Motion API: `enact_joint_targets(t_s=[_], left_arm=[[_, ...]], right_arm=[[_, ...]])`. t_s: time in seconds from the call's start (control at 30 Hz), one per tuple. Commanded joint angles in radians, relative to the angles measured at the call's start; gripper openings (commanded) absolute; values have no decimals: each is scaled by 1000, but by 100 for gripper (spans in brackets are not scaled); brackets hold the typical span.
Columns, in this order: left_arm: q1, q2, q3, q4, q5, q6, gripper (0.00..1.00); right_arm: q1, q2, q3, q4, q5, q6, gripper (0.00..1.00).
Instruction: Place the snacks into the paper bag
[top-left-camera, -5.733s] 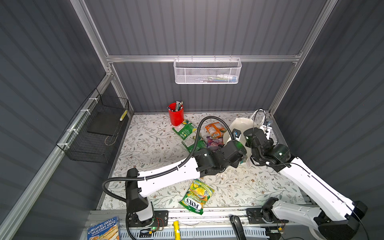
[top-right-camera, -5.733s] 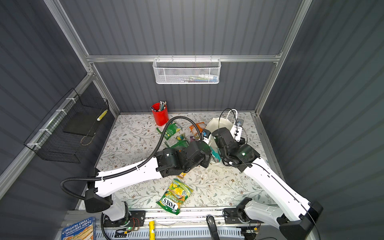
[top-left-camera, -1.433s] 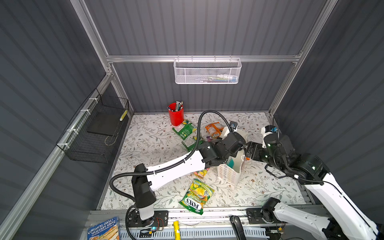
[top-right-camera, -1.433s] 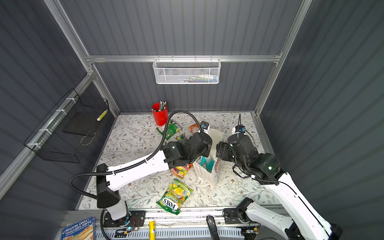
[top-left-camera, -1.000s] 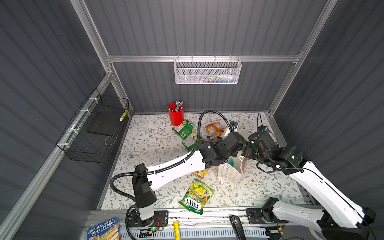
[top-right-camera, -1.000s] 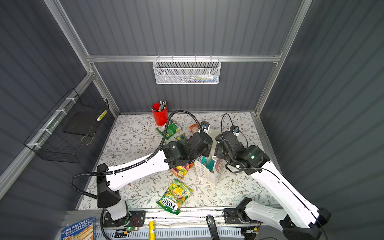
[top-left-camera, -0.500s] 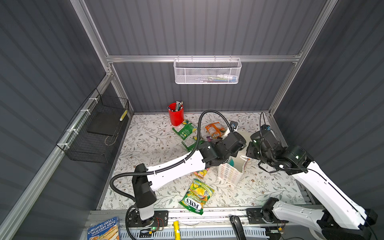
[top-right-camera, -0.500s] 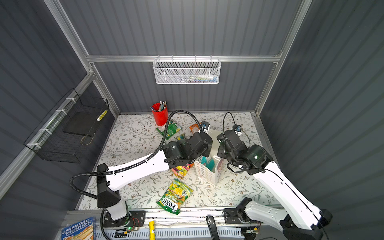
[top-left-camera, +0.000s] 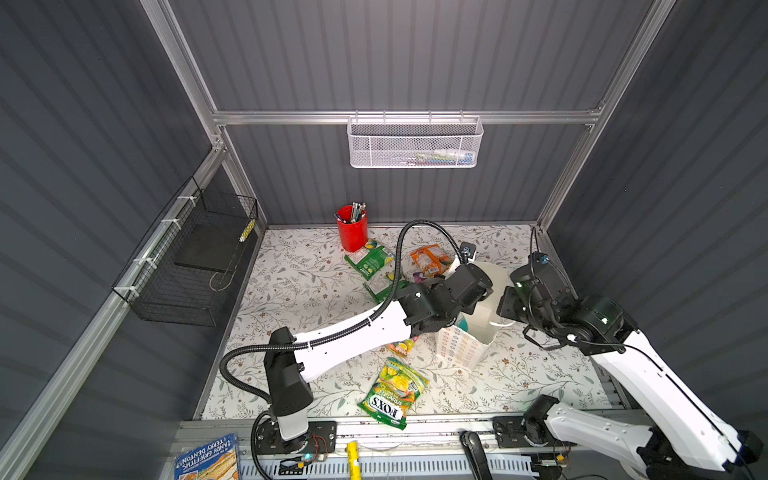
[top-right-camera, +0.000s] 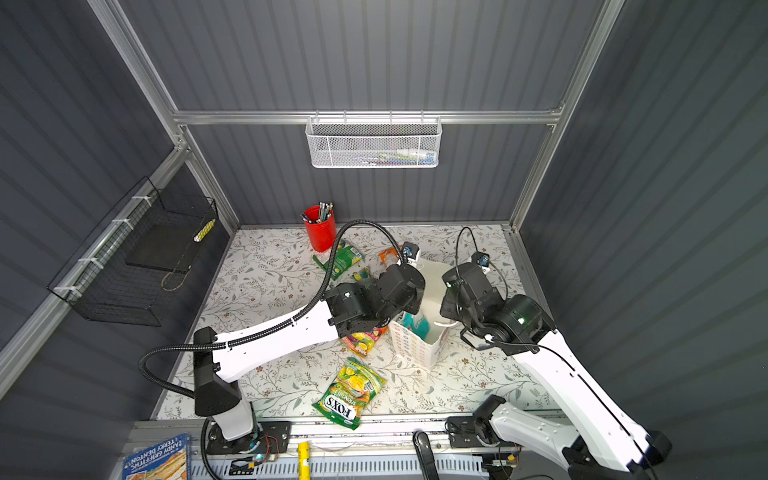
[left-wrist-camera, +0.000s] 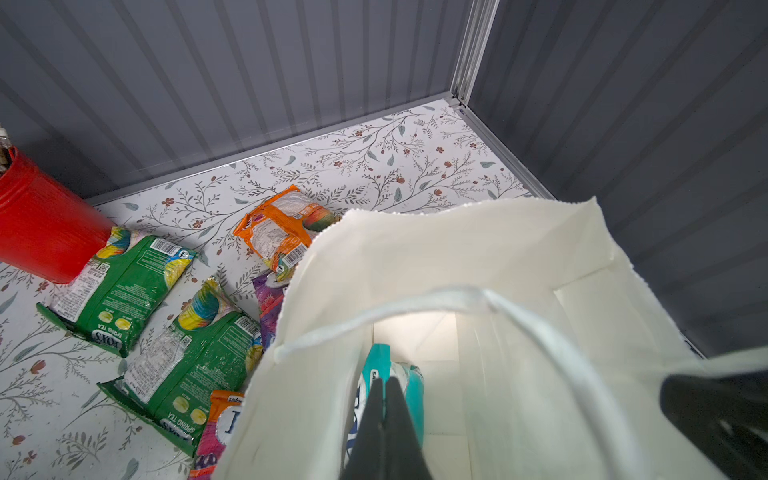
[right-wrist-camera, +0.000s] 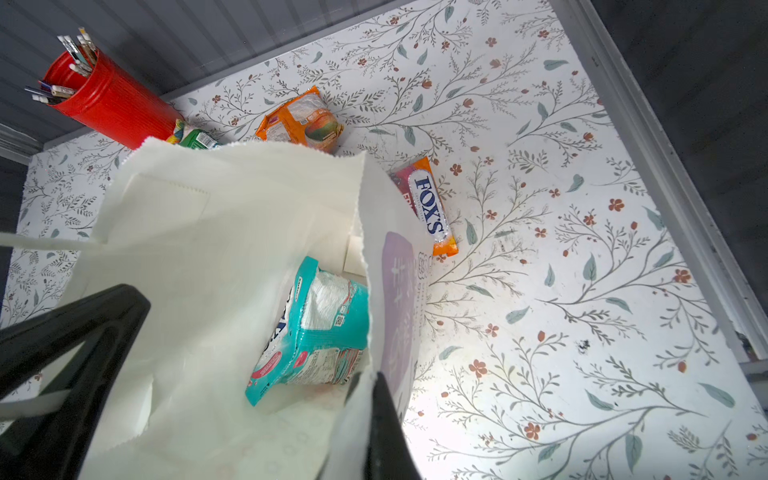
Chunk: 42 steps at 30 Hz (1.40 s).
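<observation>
One snack (right-wrist-camera: 320, 332) lies in the paper bag (top-left-camera: 461, 349). The right gripper (right-wrist-camera: 368, 386) clamps its rim. Next step, likely: the left gripper fetches another.

Floral table (top-left-camera: 299, 286) carries red cup (top-left-camera: 352, 233), paper bag (top-left-camera: 460, 351) & snacks (top-left-camera: 392, 392), incl. 2 green.

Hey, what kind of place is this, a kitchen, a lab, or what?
Most likely a robot test booth in a lab, not a home: grey ribbed walls on an aluminium frame, a left arm and right arm mounted on a front rail, and a floral-papered tabletop as work surface.
</observation>
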Motion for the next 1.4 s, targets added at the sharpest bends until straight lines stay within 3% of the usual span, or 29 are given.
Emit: enact_joint_targets(t_s=[0.0,0.27,0.43,0.53,0.57,0.63,0.7,0.93,1.13,1.27,1.37], left_arm=[[0,-7,33,32,10,22,0],[6,18,145,78,-44,57,0],[7,23,108,128,-63,56,0],[12,34,77,127,-65,44,2],[15,34,67,122,-62,40,17],[22,21,48,110,-51,43,62],[25,-11,33,99,-35,60,99],[26,-288,-136,143,163,139,100],[27,-606,-441,228,30,65,100],[65,-699,-559,112,-131,-72,100],[224,-691,-634,86,-3,-146,100]], right_arm=[[-43,-36,-25,83,-47,-83,0],[-96,8,35,225,-27,-216,0],[-113,16,12,321,-23,-292,0],[-144,-4,-54,392,-83,-326,0],[-151,-8,-67,402,-101,-331,0],[-157,-20,-90,421,-108,-344,0],[-164,-27,-102,434,-121,-358,0],[-180,-40,-133,457,-184,-350,0],[-188,-54,-162,468,-194,-341,0],[-188,-68,-180,478,-198,-336,0],[-188,-77,-187,478,-212,-335,0]])
